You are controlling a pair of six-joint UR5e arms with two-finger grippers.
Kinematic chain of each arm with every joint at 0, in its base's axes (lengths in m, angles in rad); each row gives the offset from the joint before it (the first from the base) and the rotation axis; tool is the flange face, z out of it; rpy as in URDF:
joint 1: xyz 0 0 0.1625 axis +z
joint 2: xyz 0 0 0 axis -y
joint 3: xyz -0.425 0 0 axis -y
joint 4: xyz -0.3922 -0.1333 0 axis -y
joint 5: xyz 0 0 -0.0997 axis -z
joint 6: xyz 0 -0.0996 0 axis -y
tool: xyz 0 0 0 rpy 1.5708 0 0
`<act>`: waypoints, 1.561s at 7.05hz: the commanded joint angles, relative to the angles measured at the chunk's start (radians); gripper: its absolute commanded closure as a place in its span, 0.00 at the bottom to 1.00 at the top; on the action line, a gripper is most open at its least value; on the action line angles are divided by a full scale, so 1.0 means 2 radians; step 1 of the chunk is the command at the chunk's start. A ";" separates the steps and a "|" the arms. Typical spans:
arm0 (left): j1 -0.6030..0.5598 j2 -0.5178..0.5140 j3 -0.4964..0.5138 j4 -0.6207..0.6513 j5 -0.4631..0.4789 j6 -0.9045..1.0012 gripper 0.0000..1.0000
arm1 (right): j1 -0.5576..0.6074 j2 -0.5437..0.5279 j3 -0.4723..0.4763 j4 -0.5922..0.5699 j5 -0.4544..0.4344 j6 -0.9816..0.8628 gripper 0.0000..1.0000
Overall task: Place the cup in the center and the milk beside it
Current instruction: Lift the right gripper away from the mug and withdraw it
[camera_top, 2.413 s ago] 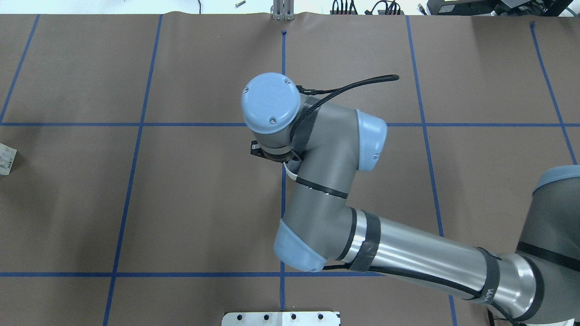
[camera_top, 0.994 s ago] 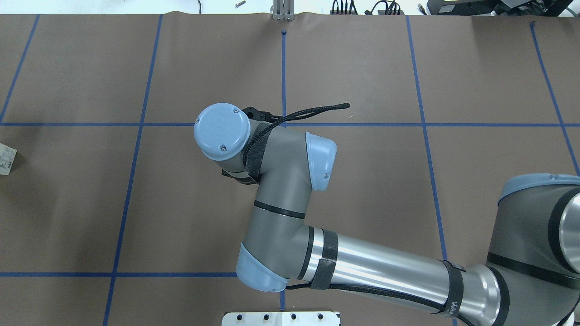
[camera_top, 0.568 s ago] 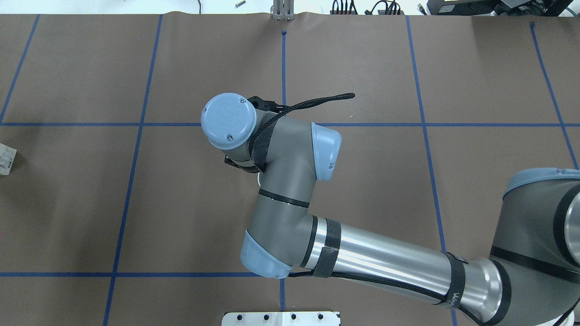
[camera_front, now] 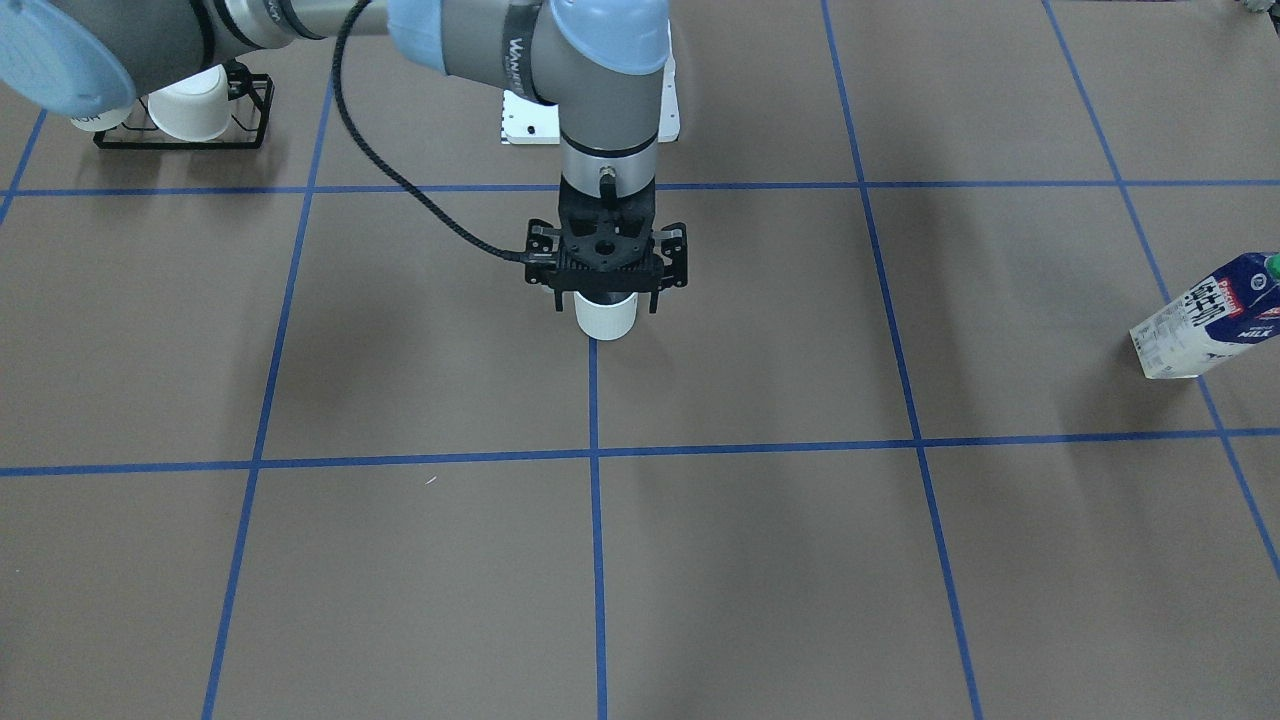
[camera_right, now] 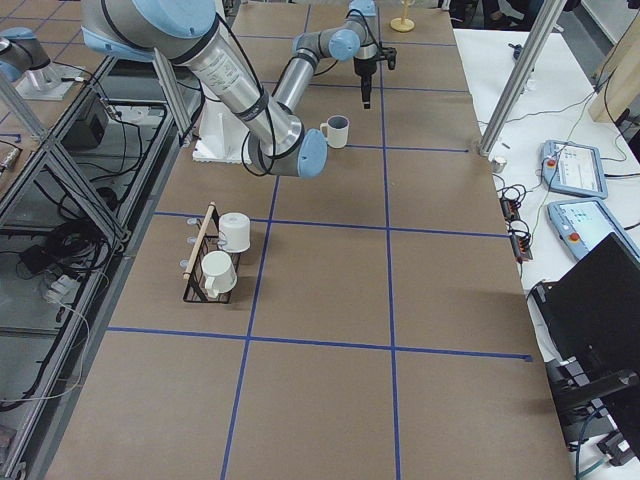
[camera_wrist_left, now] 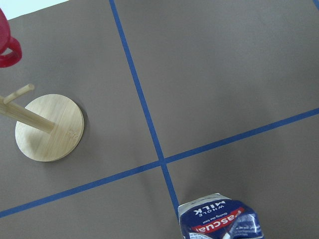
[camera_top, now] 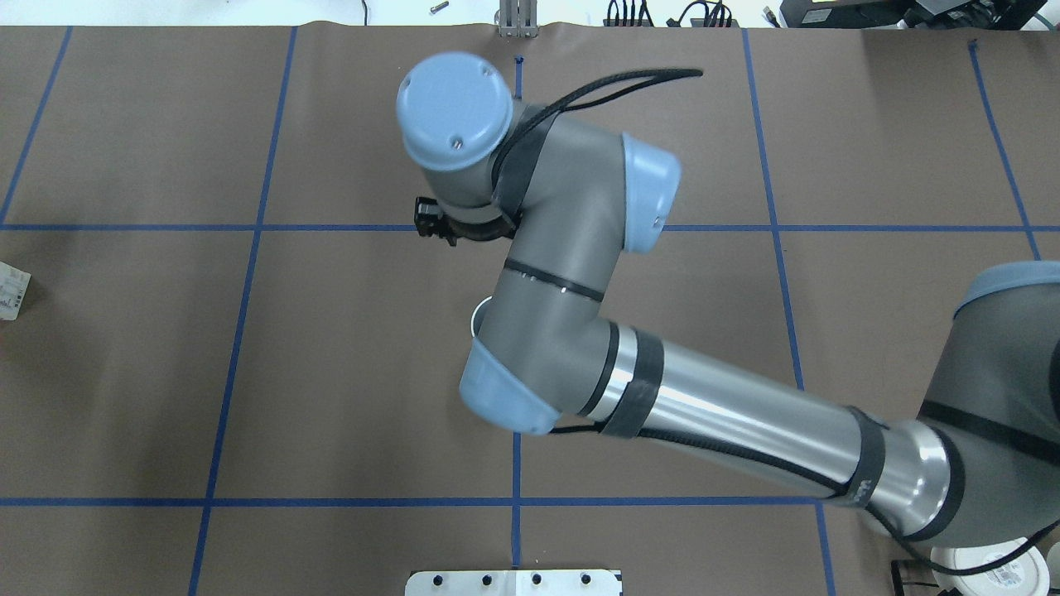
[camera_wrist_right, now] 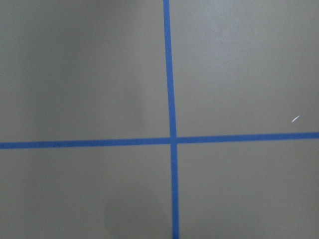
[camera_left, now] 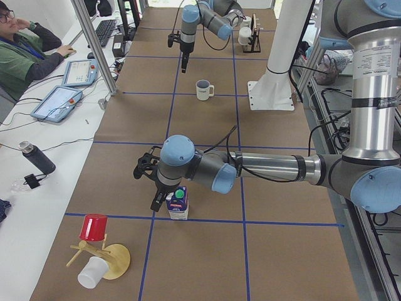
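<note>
We are seeing the cup standing upright on the center, the right gripper hanging above it with jaws spread, grasping nothing. The milk is standing well away from the center (toward the robot's left end), the left gripper by it, open and not holding it. We are worrying that the tall carton tips when pinched, or knocks the cup on arrival.

From overhead, the right arm hides all but a rim sliver of the cup. The left edge crops the milk.
</note>
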 commanded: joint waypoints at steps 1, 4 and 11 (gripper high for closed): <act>0.000 0.001 -0.003 0.000 0.000 -0.002 0.01 | 0.132 -0.068 0.005 -0.003 0.099 -0.205 0.00; 0.001 0.001 -0.002 0.008 0.001 -0.034 0.01 | 0.263 -0.206 0.025 0.002 0.148 -0.473 0.00; 0.021 0.014 -0.002 -0.017 -0.002 -0.163 0.01 | 0.373 -0.519 0.124 0.034 0.145 -0.544 0.00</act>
